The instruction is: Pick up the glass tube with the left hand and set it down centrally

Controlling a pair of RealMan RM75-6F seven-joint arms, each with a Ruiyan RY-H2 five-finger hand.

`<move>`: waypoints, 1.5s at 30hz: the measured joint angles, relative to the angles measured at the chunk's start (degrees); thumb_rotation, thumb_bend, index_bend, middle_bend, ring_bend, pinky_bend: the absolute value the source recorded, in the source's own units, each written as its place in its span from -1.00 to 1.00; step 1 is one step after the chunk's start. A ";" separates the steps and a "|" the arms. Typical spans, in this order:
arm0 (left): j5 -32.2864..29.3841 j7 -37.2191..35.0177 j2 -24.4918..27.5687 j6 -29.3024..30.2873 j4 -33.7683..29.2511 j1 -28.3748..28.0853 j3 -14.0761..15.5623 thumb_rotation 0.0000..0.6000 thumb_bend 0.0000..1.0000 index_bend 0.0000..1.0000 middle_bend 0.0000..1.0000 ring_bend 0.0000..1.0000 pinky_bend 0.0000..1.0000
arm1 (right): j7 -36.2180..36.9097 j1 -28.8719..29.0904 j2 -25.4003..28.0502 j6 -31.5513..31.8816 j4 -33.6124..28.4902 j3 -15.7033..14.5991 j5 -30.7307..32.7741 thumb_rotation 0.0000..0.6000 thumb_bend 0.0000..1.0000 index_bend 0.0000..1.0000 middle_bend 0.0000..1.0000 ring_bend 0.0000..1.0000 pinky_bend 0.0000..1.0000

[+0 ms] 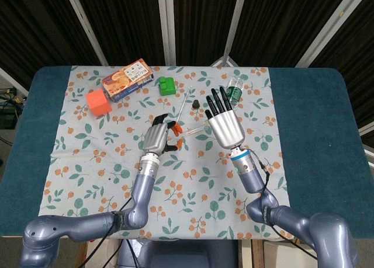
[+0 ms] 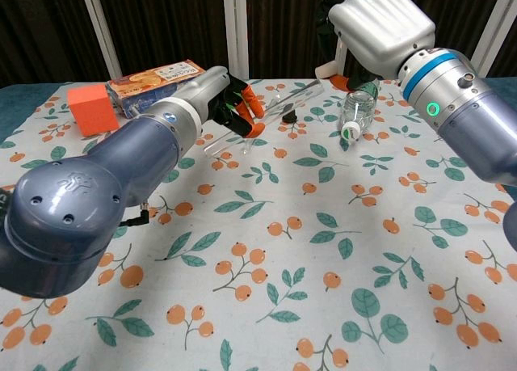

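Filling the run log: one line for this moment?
left hand: fingers on clear glass tube | right hand: open, raised | tube: not yet central

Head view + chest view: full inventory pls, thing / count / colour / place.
tablecloth: 1, white with leaf-and-berry print, over the table
table: 1, teal top
snack box: 1, orange, far left
cube: 1, orange-red, in front of the box
green block: 1, far centre
plastic bottle: 1, clear with green label, lying far right
black cap: 1, far centre
glass tube: 1, clear, by left hand's fingers
left hand: 1, grey, fingers curled at the tube
right hand: 1, white, fingers spread, raised
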 measured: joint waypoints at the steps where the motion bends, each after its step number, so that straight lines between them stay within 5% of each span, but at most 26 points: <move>1: -0.03 0.01 0.00 0.13 -0.12 0.08 -0.01 1.00 0.42 0.05 0.03 -0.84 -1.00 | -0.03 0.02 -0.04 -0.02 0.14 -0.03 0.02 1.00 -0.27 0.21 -0.51 -0.86 -0.97; 45: -1.47 0.68 -0.03 2.18 -2.97 1.69 -0.35 1.00 0.43 0.05 0.03 -0.84 -1.00 | -1.77 -0.26 -0.01 -0.40 -0.60 -1.19 0.12 1.00 -0.27 0.21 -0.51 -0.86 -0.97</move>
